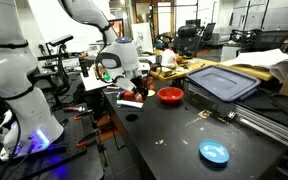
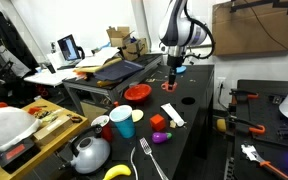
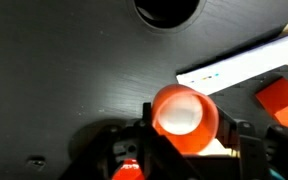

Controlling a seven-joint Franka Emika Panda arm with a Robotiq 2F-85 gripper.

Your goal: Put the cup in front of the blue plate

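Note:
The cup is red-orange with a pale inside. In the wrist view it lies tilted between my gripper's two fingers, its mouth facing the camera. The gripper is shut on it, just above the dark table. In both exterior views the gripper hangs low over the table's far end, near a white strip. The blue plate lies on the dark table well away from the gripper, and part of it shows behind the gripper in an exterior view.
A wider red bowl sits mid-table beside the grey-blue bin lid. A white strip and a red-orange block lie close to the gripper. A blue mug, kettle, fork and banana crowd one end.

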